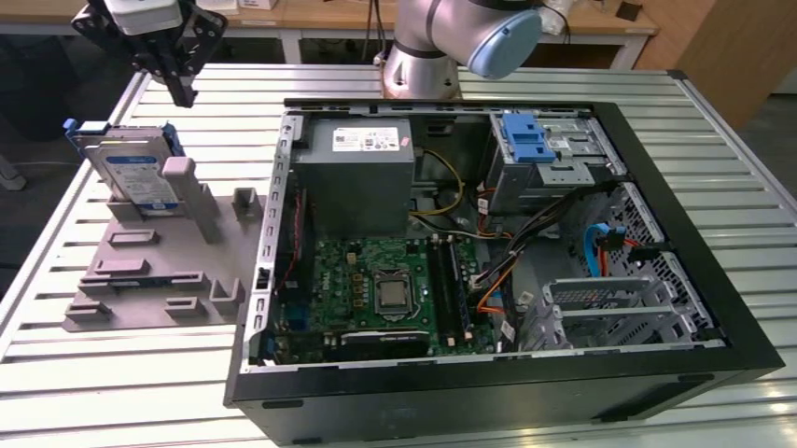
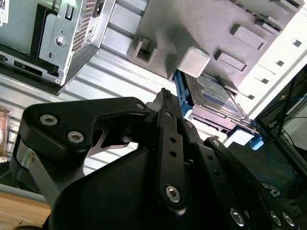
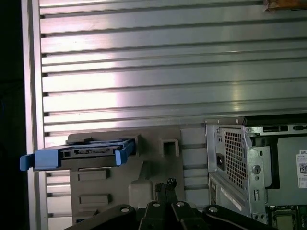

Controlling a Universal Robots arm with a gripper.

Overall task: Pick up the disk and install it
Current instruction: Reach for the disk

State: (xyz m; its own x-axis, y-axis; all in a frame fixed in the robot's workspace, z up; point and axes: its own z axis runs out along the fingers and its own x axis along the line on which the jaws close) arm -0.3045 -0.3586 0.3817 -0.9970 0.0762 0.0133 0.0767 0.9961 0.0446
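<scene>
The disk stands on edge in a grey holder on the table, on the exterior view's left. It is silver with a white-and-blue label and sits in a blue carrier. My gripper hangs above and slightly behind it, apart from it, its black fingers together with nothing between them. In the second wrist view the disk lies beyond the gripper. In the first wrist view the disk shows edge-on, off to one side of the gripper.
An open computer case lies beside the holder, on the exterior view's right. Inside are a grey power supply box, a green motherboard, cables and a drive bay with a blue latch. The slatted metal table surrounds both.
</scene>
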